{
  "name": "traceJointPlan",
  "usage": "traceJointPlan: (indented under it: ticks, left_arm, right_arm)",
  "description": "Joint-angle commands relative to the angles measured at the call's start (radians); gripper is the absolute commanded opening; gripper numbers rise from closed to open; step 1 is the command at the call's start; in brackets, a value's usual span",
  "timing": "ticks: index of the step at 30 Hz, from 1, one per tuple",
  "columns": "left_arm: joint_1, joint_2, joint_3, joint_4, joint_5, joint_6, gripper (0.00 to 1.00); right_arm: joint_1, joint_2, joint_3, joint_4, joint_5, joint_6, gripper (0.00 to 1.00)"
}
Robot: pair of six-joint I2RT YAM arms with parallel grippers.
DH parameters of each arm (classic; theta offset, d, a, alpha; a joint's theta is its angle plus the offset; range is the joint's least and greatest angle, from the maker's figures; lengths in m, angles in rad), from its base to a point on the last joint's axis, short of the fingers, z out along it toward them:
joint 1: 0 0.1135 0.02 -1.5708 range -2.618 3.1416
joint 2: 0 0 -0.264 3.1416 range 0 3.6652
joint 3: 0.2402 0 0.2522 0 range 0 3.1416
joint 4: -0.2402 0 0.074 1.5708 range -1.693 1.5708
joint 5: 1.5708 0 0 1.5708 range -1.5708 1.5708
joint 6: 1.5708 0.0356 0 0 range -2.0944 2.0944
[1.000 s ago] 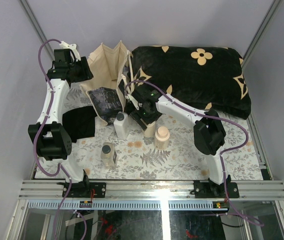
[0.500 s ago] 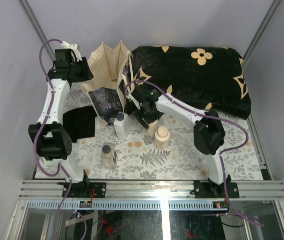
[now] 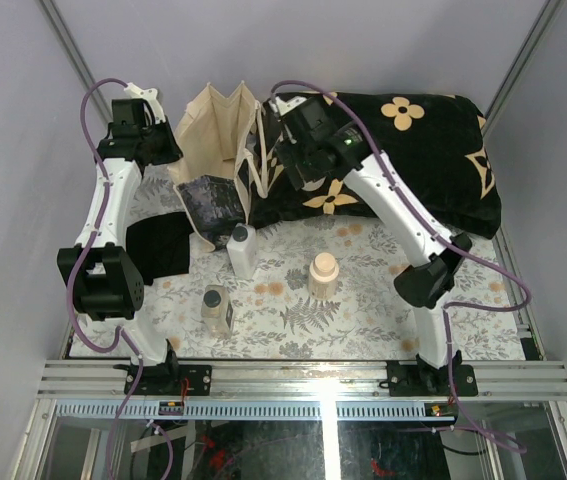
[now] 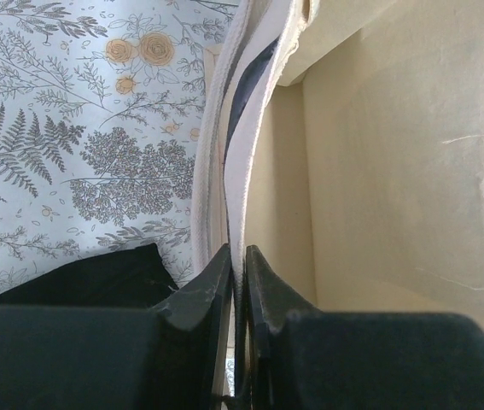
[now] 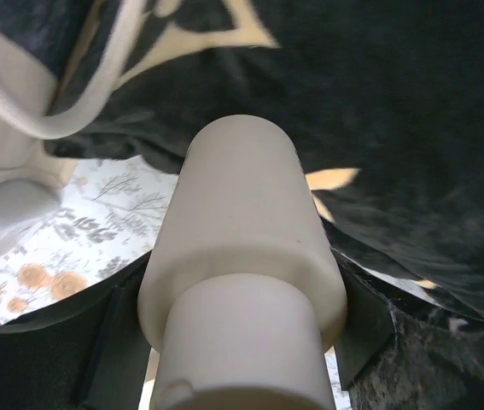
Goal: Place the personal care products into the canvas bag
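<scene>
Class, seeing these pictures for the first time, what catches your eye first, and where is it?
The right gripper holds a round beige bottle with a wide cap in the air beside the mouth of the cream canvas tote bag, over the edge of the black flower-patterned cushion. The left gripper is shut on the tote's left rim.

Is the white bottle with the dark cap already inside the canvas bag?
No, the white bottle stands upright on the floral tablecloth, just outside the canvas bag.

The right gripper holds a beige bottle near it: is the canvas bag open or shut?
Open: the canvas bag gapes, its pale inside showing from above, and the left gripper is pinched on its rim.
</scene>
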Motion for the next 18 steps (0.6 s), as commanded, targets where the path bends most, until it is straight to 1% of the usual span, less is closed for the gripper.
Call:
traceJointPlan:
  ticks: [1, 4, 7, 12, 18]
  left_arm:
    - [-0.011, -0.009, -0.01, 0.056, 0.03, 0.004, 0.08]
    - [-0.013, -0.005, -0.001, 0.059, 0.036, 0.007, 0.08]
    - [-0.015, 0.001, 0.008, 0.062, 0.042, 0.009, 0.08]
    - [-0.018, 0.001, 0.013, 0.06, 0.044, 0.008, 0.08]
    - [-0.018, -0.008, -0.002, 0.059, 0.039, 0.017, 0.07]
  right_arm:
    - [-0.015, -0.146, -0.021, 0.131, 0.168, -0.053, 0.0]
    - [-0.015, -0.212, -0.07, 0.311, 0.225, -0.109, 0.0]
    - [-0.016, -0.254, -0.116, 0.483, 0.198, -0.18, 0.0]
    - [-0.015, -0.251, -0.13, 0.664, 0.021, -0.226, 0.0]
    - [-0.014, -0.251, -0.186, 0.903, -0.176, -0.223, 0.0]
